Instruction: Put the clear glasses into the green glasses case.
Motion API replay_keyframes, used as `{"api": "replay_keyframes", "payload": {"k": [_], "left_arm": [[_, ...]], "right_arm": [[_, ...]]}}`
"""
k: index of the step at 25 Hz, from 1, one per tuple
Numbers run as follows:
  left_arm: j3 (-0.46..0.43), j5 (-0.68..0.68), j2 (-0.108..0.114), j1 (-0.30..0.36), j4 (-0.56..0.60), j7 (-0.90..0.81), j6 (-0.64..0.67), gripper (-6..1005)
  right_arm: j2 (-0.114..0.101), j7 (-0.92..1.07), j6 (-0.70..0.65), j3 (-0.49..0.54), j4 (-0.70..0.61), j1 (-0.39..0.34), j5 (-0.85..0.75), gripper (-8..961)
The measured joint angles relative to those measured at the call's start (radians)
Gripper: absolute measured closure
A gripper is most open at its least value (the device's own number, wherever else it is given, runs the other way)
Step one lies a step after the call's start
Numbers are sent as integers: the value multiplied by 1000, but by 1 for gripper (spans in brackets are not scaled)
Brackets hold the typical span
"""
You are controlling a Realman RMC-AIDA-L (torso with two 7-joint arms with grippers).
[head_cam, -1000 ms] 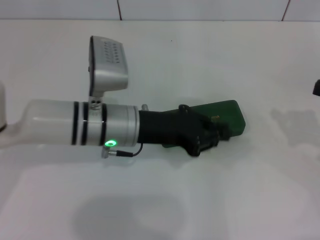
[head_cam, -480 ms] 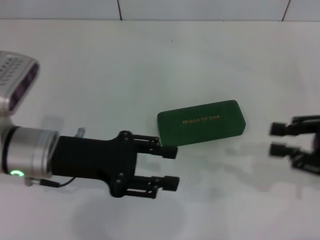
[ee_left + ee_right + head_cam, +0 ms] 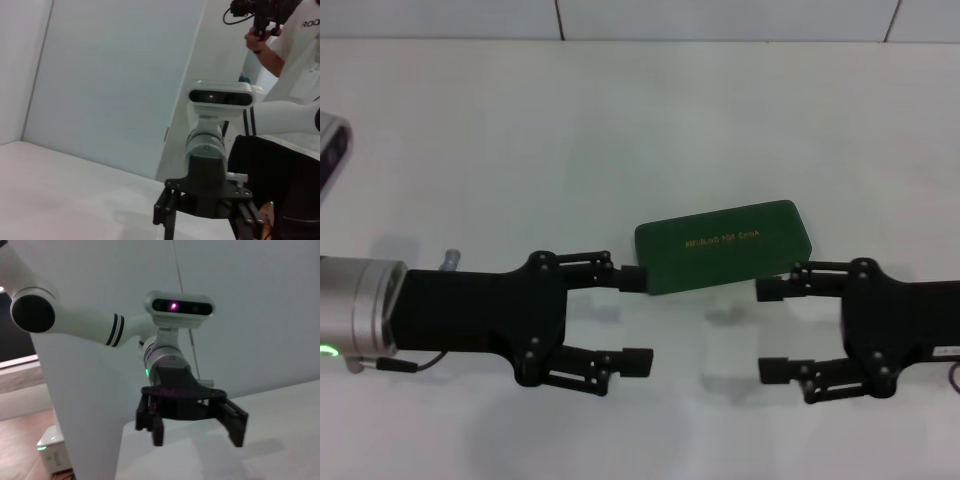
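Left gripper: reaching in from the left above the table, jaws spread wide and holding nothing; upper fingertip overlapping the case's left end.
Case: lying closed and slightly tilted on the table, mid-scene, lettering facing up.
Right gripper: facing the left one, spread and holding nothing, just below the case's right end.

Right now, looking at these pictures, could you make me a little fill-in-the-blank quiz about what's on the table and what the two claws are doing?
1. The green glasses case lies with its lid ____.
2. The lettering on the lid is ____ in colour.
3. The left gripper and the right gripper both have their fingers ____.
4. The two grippers point ____ each other, with a gap of white table between them.

Missing words: shut; gold; open; toward
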Motion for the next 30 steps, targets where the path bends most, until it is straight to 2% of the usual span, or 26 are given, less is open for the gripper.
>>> {"api": "replay_keyframes", "payload": {"k": [8, 30], "left_arm": [[-12, 13, 3, 6, 0, 0, 1, 121], [-12, 30, 17, 20, 0, -13, 7, 121]], "right_arm": [[-1, -8, 3, -40, 8, 21, 23, 100], [1, -13, 20, -50, 12, 20, 53, 93]]}}
